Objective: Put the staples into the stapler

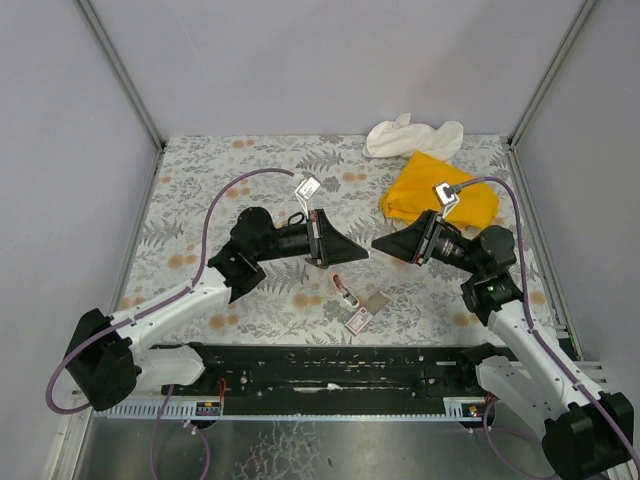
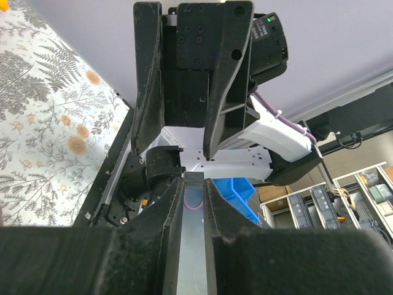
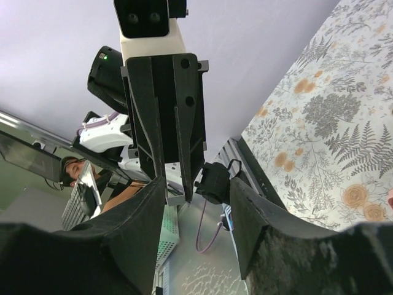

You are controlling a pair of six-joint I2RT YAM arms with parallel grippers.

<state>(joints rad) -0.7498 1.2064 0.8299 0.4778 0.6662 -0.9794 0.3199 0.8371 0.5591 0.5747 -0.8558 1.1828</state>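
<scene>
OK, my L gripper (image 1: pixel 355 252) is pinched narrow on a thin grey strip (image 2: pixel 195 246). Its tips nrly meet my R gripper (image 1: pixel 385 243), whose fingers stand apart w/ nothing btwn them. Both hover just left of the yellow cloth (image 1: pixel 440 195). The staples box (image 1: pixel 358 320) lies flat on the table (image 1: pixel 200 200), left of that cloth & nearer my bases.

One table (image 1: pixel 200 190). Two grippers: the left gripper (image 1: pixel 358 254) at 9 o'clock from the table's middle and the right gripper (image 1: pixel 380 242) at 3. Two cloths: one yellow cloth (image 1: pixel 425 190) at 2 o'clock and one white cloth (image 1: pixel 410 135) at 1. Near 6 o'clock: one pink box of staples (image 1: pixel 358 320), one tan card piece (image 1: pixel 377 303) and one small pinkish stapler (image 1: pixel 341 288).
</scene>
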